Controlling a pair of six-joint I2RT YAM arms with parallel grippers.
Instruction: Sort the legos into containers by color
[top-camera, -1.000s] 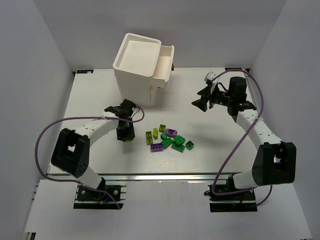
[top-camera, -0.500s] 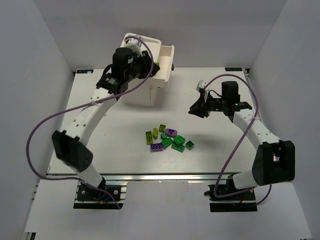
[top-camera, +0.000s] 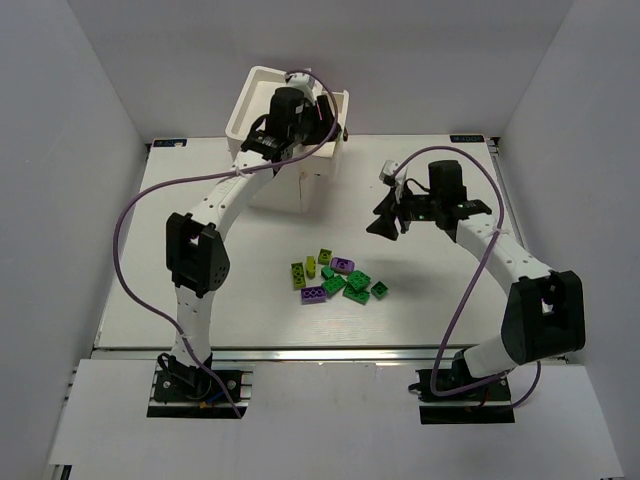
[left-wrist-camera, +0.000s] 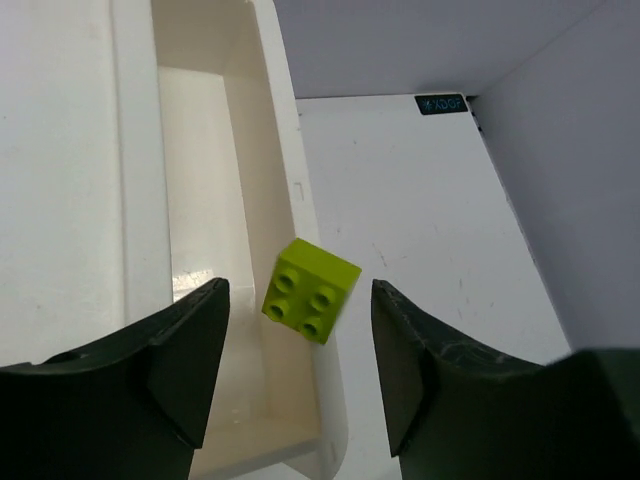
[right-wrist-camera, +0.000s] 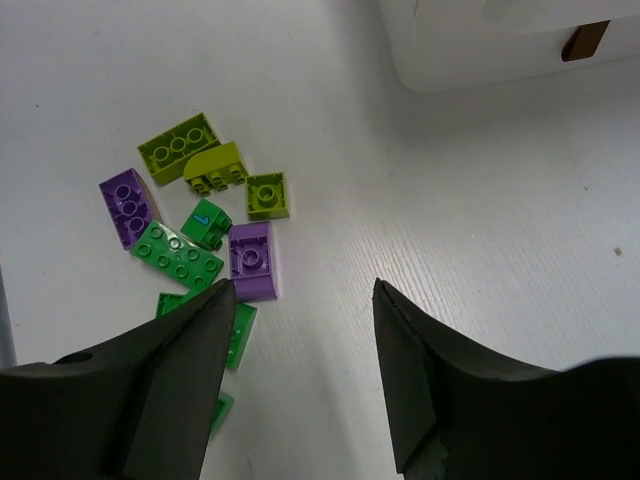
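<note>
My left gripper (left-wrist-camera: 297, 335) hangs open over the pulled-out top drawer (left-wrist-camera: 200, 190) of the white cabinet (top-camera: 272, 185). A yellow-green lego (left-wrist-camera: 311, 290) is loose and tilted between the open fingers, touching neither, just above the drawer's side wall. The other legos (top-camera: 336, 278) lie in a cluster at mid-table in yellow-green, purple and green. My right gripper (top-camera: 383, 218) hovers open to the upper right of that cluster. In the right wrist view its fingers (right-wrist-camera: 180, 380) frame bare table beside a purple lego (right-wrist-camera: 252, 260) and a green plate (right-wrist-camera: 178, 255).
A lower drawer front with a brown knob (right-wrist-camera: 584, 40) shows at the top of the right wrist view. The table's far edge carries a dark label (left-wrist-camera: 441, 104). White walls enclose the table on three sides.
My left arm swung from the table up to the open drawer with the yellow-green lego, then opened and let it go. My right gripper drifted left, towards the cluster.
</note>
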